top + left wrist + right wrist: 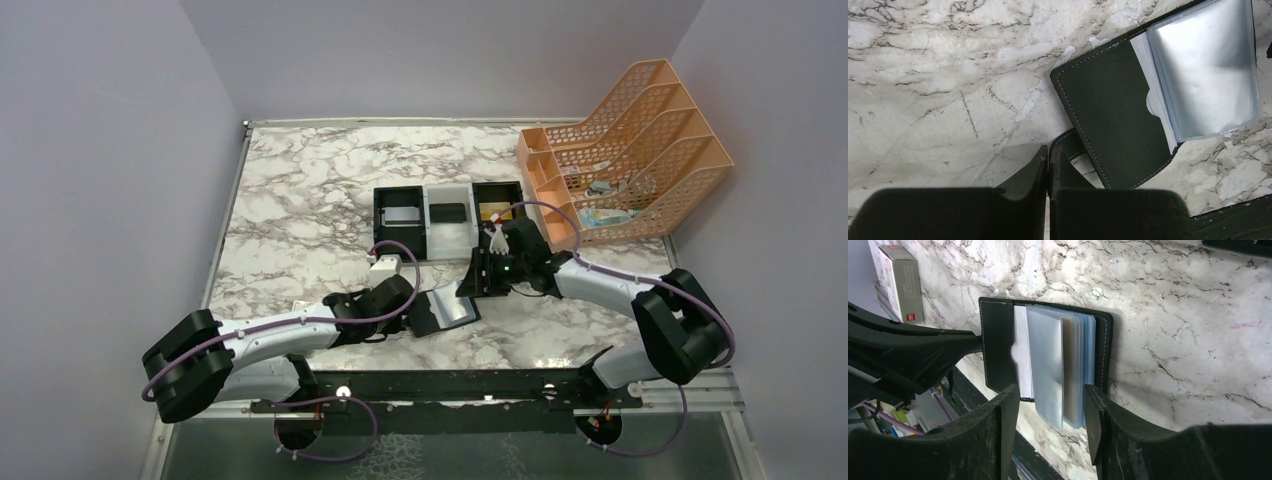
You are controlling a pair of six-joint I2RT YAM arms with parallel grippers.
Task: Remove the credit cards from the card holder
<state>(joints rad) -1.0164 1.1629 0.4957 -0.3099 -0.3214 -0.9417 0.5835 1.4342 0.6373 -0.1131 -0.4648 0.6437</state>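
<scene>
Card holder [448, 312]: open flat, mid table by near edge.
Left end effector [1048, 150]: closed, pinching side tab [1068, 142]; tab end hidden between fingers.
Right end effector [1050, 395]: spread astride clear sleeves [1048, 355]; contact unclear.
Sleeve contents: unreadable through glare.

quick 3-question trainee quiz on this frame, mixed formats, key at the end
1. True or false: the left gripper is shut on the card holder's side tab.
2. What sits between the right gripper's fingers? A the clear sleeves; B the side tab; C nothing.
3. Fill in: the card holder lies ____ on the table.
Key: 1 true; 2 A; 3 open.
</scene>
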